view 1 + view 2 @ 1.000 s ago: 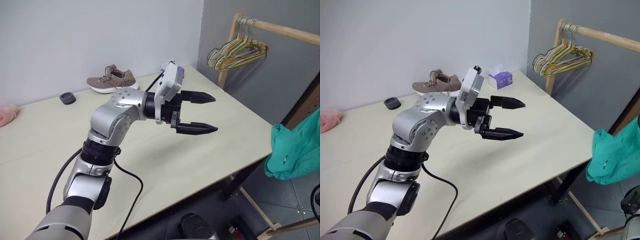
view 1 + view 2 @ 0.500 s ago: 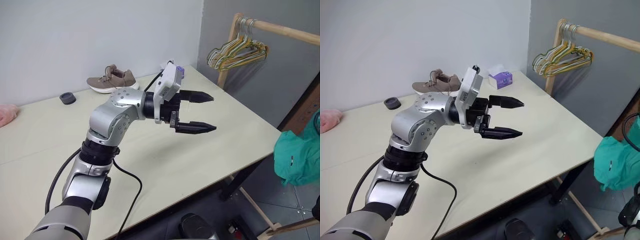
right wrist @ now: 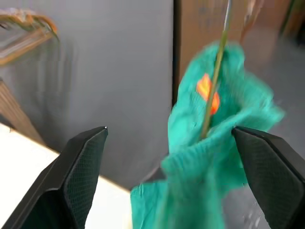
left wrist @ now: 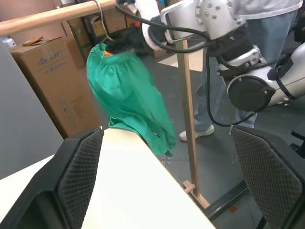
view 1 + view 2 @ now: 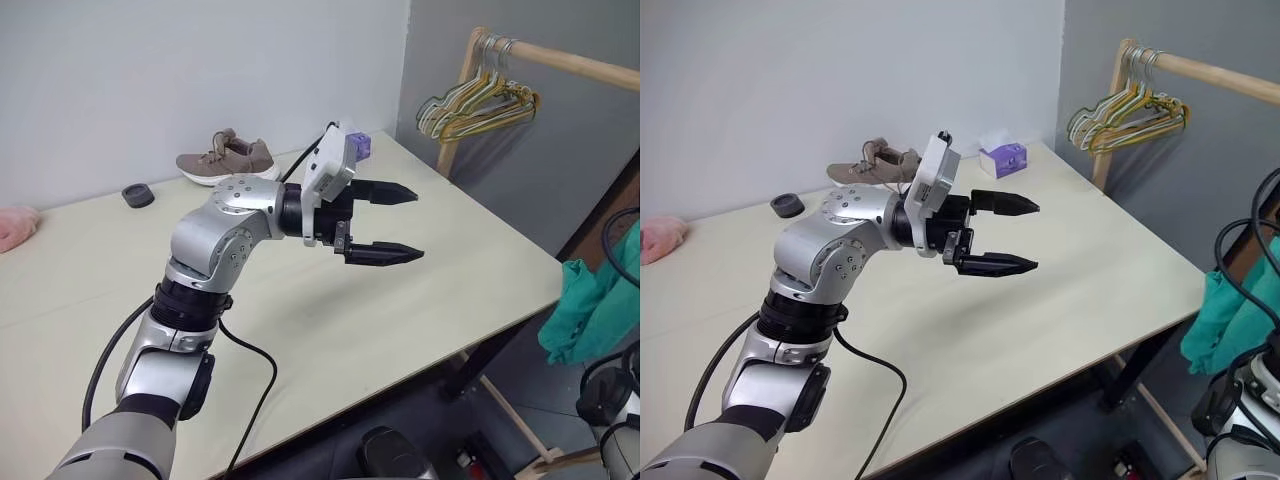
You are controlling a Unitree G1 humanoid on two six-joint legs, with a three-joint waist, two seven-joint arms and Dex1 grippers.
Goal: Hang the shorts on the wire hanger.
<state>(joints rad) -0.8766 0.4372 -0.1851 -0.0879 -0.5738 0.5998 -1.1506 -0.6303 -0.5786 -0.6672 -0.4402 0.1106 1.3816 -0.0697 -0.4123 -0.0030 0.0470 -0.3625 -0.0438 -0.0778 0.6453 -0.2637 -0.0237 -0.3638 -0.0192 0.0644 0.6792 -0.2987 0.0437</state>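
Shorts (image 4: 128, 95): hung on wire hanger (image 3: 215, 71), beside table (image 5: 450, 260)
Left gripper (image 5: 392, 222): fingers held spread, empty, above table
Right gripper (image 3: 171, 191): fingers spread, nothing pinched

Only readable bit I can spot is on the cardboard box (image 4: 50, 81) in the left wrist view: brown printed letters on its side, starting with "A", maybe "Air..." something, too fuzzy to make out the rest. The small purple box (image 5: 1002, 158) on the desk (image 5: 1090, 270) has markings I can't read.
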